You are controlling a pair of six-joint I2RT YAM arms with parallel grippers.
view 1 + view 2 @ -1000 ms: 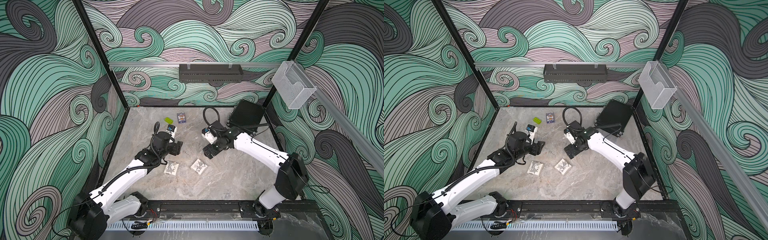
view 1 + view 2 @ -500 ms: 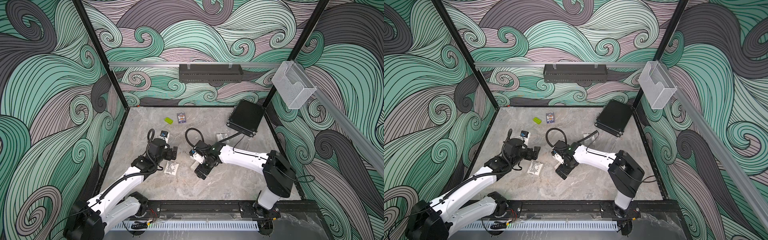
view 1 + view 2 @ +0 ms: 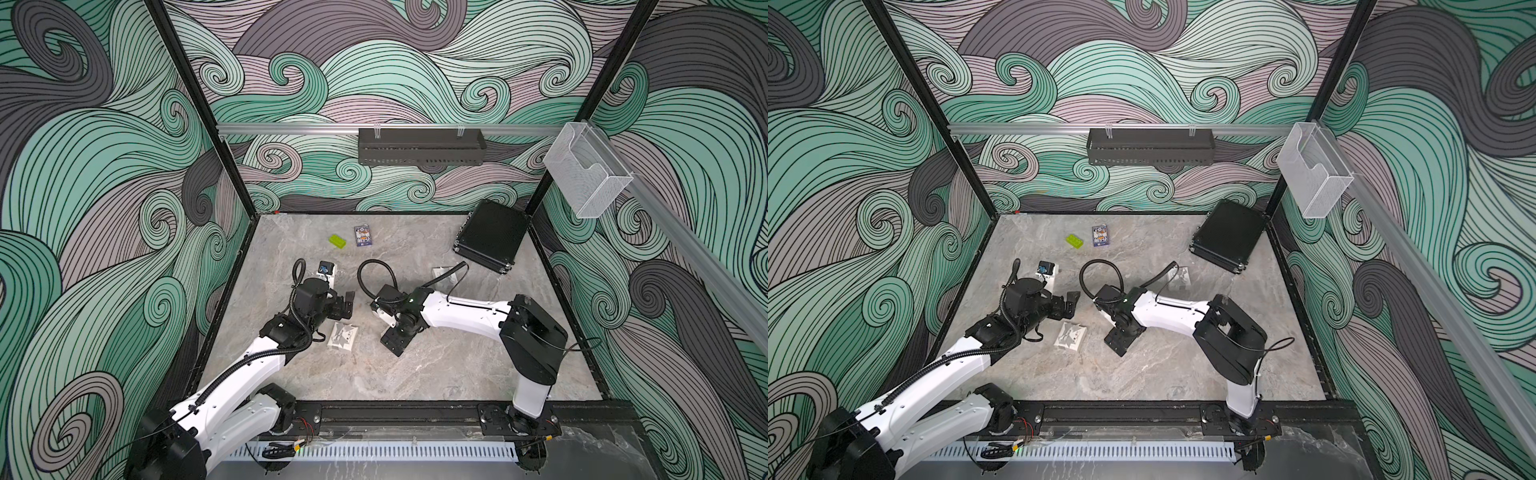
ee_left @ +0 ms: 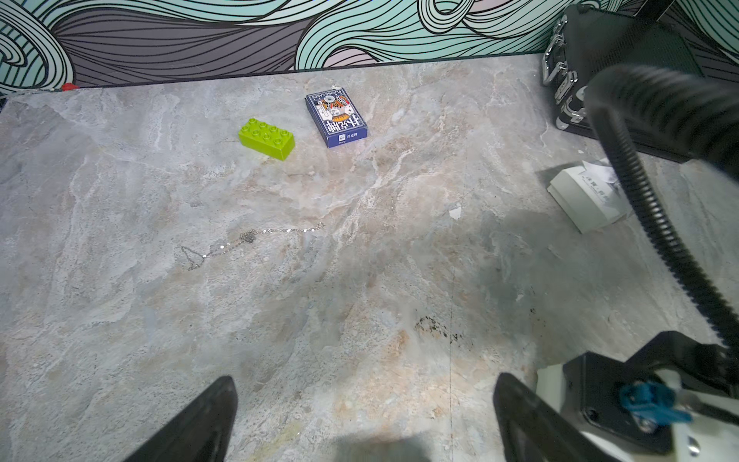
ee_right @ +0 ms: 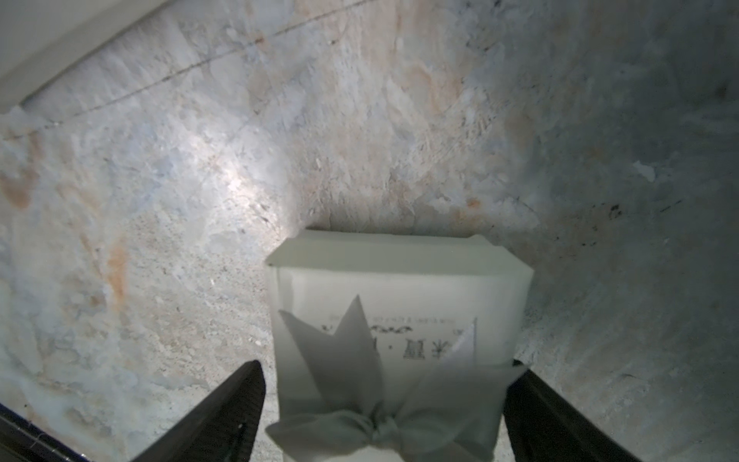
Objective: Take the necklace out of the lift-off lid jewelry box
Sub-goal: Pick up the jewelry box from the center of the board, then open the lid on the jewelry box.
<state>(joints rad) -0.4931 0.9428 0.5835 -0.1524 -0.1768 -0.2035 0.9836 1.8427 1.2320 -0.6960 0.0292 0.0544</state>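
Note:
The necklace (image 4: 248, 240), a thin silver chain, lies loose on the marble table in the left wrist view, ahead of my left gripper (image 4: 368, 404). That gripper is open with nothing between its fingers; both top views show it (image 3: 347, 303) (image 3: 1071, 303) beside a white ribboned box (image 3: 343, 336). My right gripper (image 5: 386, 372) points down at the table's middle (image 3: 395, 340) and stands open astride a white jewelry box (image 5: 396, 288) with a grey bow. One finger is clear of the box; the other is at its edge. I cannot tell whether it is the lid alone.
A green brick (image 3: 337, 241) and a pack of playing cards (image 3: 363, 236) lie near the back wall. A black case (image 3: 490, 237) sits at the back right, with another white box (image 3: 442, 276) in front of it by the right arm's cable.
The right arm came forward from the back and lowered its gripper over the middle white box. The left arm drew back toward the front left.

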